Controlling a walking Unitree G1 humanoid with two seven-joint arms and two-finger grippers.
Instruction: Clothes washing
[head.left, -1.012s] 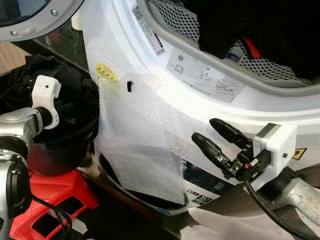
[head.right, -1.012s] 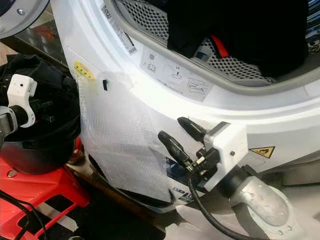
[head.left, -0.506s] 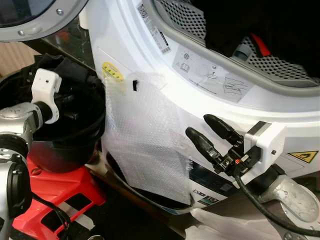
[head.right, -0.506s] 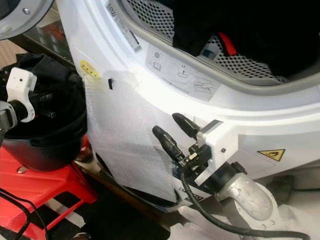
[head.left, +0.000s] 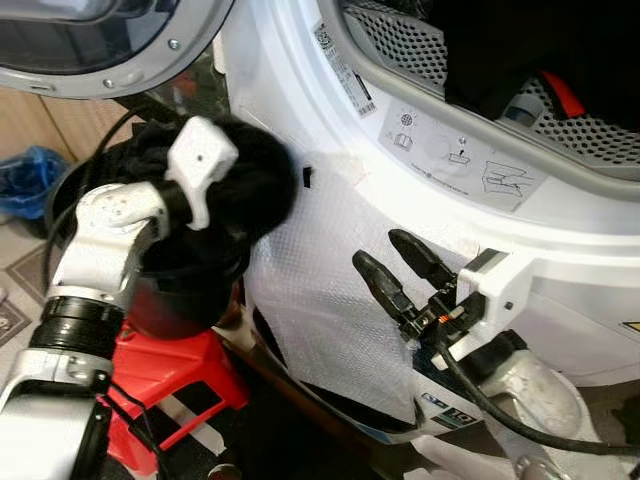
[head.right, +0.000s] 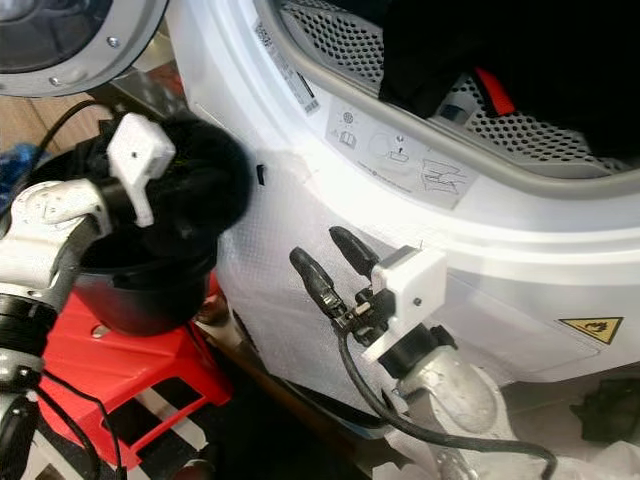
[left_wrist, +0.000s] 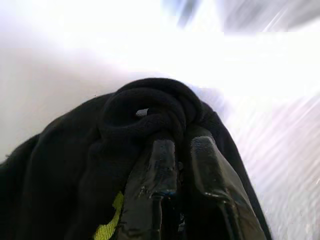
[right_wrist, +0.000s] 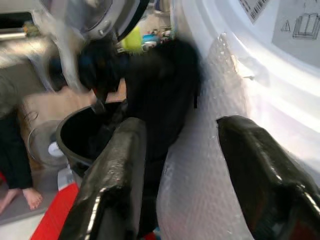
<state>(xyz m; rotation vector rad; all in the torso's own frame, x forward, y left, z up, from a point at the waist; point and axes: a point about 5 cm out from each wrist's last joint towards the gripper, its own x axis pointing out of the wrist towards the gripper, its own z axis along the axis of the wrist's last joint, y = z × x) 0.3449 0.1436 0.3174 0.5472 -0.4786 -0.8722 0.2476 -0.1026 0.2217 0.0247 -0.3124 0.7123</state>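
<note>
My left gripper (left_wrist: 182, 142) is shut on a bunched black garment (head.left: 252, 188) with a yellow-green patch, held just above the black basket (head.left: 175, 300) and close to the white washing machine front (head.left: 330, 140). The cloth hides its fingers in the head views. My right gripper (head.left: 380, 250) stands open, with nothing between its fingers (right_wrist: 120, 165), low against the machine's front below the drum opening (head.left: 480, 120). Dark clothes (head.left: 540, 40) and something red (head.left: 562, 92) lie inside the drum.
The basket sits on a red stool (head.left: 170, 385). The round machine door (head.left: 100, 50) hangs open at upper left. Bubble wrap (head.left: 335, 300) covers the lower front panel. A blue bag (head.left: 25, 180) lies on the floor at left. A person's bare foot (right_wrist: 22, 197) stands beyond the basket.
My left arm has lifted the black garment up out of the basket and toward the machine. The head camera has shifted; the right gripper stays open in about the same place.
</note>
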